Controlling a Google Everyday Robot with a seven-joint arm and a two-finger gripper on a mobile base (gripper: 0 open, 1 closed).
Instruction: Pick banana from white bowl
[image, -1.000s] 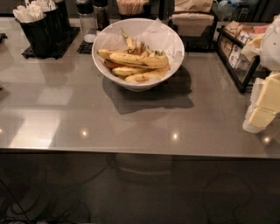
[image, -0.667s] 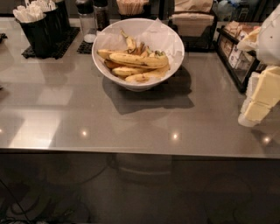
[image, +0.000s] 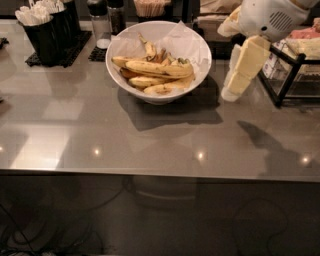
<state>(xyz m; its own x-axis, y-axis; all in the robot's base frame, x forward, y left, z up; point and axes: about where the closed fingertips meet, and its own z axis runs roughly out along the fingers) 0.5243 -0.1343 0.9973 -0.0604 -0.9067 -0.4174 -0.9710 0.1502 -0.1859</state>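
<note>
The white bowl (image: 146, 97) stands on the grey counter at the back centre, lined with white paper. Several bananas lie in it. The banana (image: 156, 68) is the longest one, yellow with brown speckles, lying across the top of the pile. My gripper (image: 229, 93) hangs from the white arm at the upper right. It points down and to the left, just right of the bowl's rim and above the counter. It holds nothing and is apart from the banana.
Black cutlery holders (image: 41, 34) stand at the back left on a black mat. Shakers (image: 100, 21) stand behind the bowl. A black wire rack (image: 291, 74) with packets stands at the right. The counter's front edge (image: 150, 173) runs across the view.
My gripper has moved left and farther back, from the right edge of the view to just beside the bowl's right rim. The bowl and bananas have not moved.
</note>
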